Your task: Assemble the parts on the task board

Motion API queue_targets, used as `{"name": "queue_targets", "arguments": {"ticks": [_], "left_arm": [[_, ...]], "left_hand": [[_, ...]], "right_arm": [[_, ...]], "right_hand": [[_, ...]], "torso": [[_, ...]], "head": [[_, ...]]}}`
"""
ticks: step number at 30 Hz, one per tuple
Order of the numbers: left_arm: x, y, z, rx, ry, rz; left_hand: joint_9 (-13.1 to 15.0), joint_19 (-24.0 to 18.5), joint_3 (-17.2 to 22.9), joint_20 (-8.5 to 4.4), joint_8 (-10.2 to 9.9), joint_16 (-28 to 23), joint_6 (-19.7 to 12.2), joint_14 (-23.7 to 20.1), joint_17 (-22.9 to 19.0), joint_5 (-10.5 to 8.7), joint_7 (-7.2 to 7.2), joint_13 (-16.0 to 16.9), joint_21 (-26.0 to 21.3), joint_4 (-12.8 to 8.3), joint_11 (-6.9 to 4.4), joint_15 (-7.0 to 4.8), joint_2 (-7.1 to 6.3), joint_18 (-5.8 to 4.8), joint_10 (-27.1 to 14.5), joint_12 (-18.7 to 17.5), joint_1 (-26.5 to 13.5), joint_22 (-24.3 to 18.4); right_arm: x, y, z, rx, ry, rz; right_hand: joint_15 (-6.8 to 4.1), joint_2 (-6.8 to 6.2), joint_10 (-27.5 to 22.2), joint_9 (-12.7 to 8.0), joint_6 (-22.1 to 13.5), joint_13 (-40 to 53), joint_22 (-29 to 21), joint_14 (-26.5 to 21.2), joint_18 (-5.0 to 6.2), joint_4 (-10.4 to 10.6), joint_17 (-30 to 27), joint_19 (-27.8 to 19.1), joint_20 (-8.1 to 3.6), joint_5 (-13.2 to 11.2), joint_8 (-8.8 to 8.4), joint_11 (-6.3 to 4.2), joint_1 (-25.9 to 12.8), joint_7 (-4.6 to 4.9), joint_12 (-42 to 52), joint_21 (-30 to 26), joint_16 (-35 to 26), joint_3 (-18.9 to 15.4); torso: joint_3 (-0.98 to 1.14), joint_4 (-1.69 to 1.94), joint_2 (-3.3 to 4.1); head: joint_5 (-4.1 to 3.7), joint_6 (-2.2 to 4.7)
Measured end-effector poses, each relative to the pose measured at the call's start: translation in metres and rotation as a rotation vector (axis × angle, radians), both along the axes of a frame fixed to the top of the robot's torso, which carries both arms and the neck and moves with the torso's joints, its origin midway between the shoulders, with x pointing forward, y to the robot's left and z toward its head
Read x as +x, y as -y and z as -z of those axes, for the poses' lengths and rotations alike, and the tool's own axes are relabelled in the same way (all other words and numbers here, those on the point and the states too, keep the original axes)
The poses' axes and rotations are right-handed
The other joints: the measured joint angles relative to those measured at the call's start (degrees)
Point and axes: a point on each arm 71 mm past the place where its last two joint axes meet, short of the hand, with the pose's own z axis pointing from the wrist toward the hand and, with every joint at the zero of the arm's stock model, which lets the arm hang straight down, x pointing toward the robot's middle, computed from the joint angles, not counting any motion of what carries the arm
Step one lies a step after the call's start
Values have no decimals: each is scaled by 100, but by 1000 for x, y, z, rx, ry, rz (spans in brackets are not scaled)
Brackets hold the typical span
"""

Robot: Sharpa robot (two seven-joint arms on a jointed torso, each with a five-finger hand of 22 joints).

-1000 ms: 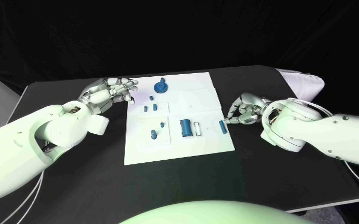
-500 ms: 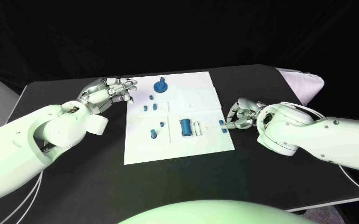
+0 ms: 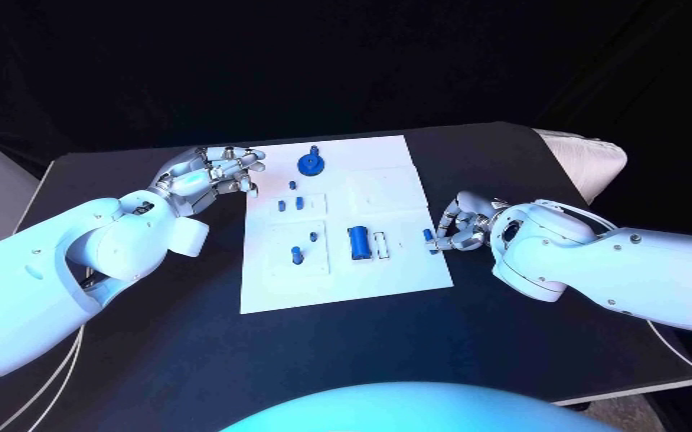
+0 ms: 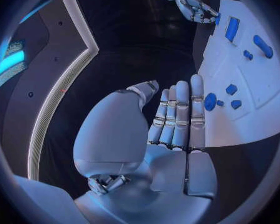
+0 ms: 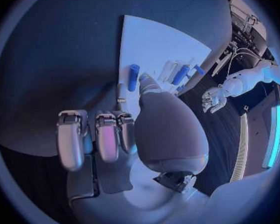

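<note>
Perhaps blue part beyond right-hand fingers.

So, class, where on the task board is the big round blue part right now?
In the head view the round blue part stands at the task board's far edge, toward the robot's left, just beyond the left hand's fingertips.

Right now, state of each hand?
Left hand: open, holding nothing, beside the white task board.
Right hand: at the small blue part; grip cannot be told.

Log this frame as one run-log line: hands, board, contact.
left hand: open, beside white task board | right hand: at board's edge, fingers at small blue peg, grip unclear
</note>
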Motion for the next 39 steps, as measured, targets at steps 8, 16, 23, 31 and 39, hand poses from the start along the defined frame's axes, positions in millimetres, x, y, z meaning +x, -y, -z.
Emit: {"name": "queue_targets", "arguments": {"ticks": [8,16,23,31,39], "left_arm": [[0,0,0,1,-1,0],[0,-1,0,2,-1,0],[0,-1,0,2,-2,0],[0,-1,0,2,-2,0],[0,-1,0,2,-2,0]], "left_hand": [[0,0,0,0,0,0,0,0,0,0,0,0,0,0,0,0,0,0,0,0,0,0],[0,0,0,0,0,0,0,0,0,0,0,0,-41,0,0,0,0,0,0,0,0,-14],[0,0,0,0,0,0,0,0,0,0,0,0,-41,0,0,0,0,0,0,0,0,-14],[0,0,-17,0,0,0,0,0,0,0,0,0,-41,16,0,0,0,0,0,0,0,-14],[0,0,-16,0,0,0,0,0,0,0,0,1,-41,16,0,0,0,0,0,0,0,-14]], "right_arm": [[1,-8,3,-10,8,-18],[1,-11,4,-17,19,-27],[3,-12,5,-23,23,-29],[5,-13,5,-29,27,-31],[5,-16,5,-28,30,-37]], "right_hand": [[0,14,-21,59,19,-1,-1,0,0,-13,0,0,0,35,0,-21,274,-19,-22,0,0,97],[-43,51,0,109,19,-1,-1,0,0,-16,0,1,-44,-1,0,-42,656,-19,-22,0,0,597],[-43,-1,0,128,18,-1,-2,0,0,-28,-1,1,-44,224,-61,-42,706,-19,-22,0,0,838],[-43,-119,0,136,17,-2,-2,0,0,-43,-1,1,-44,628,-122,-42,786,-18,-22,0,0,1264],[-43,-344,0,190,9,-2,-2,0,0,-40,-1,1,-43,1430,-190,-42,562,-11,-22,0,0,1772]], "torso": [[2,-1,-2],[2,2,-2],[-5,0,-4],[-5,1,-9],[-5,2,-12]], "head": [[9,-21],[11,-35],[11,-41],[16,-44],[24,-37]]}}
